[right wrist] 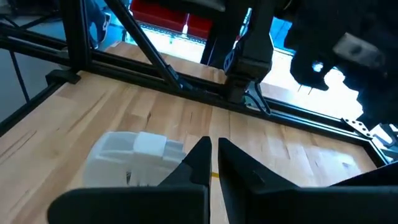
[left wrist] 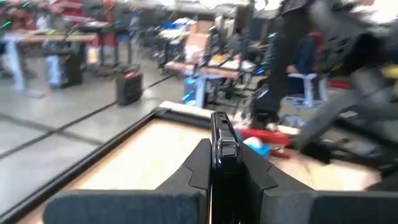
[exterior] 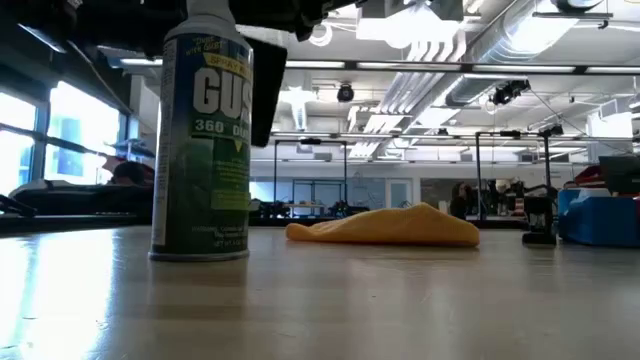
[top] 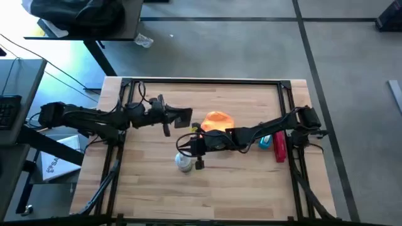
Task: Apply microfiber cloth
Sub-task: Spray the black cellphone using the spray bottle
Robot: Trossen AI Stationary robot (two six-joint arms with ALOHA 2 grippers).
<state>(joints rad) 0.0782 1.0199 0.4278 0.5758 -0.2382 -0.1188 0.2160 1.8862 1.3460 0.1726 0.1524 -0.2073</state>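
Green-labelled spray can w/ white cap stood upright on light wooden tabletop. Red flat obj. & blue item lay nr right edge.

Daylight floods in from the windows at one side of the room, and ceiling lights glare white in the low view. The spray can stands close and dark against that brightness — slightly soft. The high view is even, with a blue-white blown-out patch on the floor at one corner. The left wrist view is smeared with motion blur — the background runs together. The right wrist view shows blown-out glare beyond the table frame.
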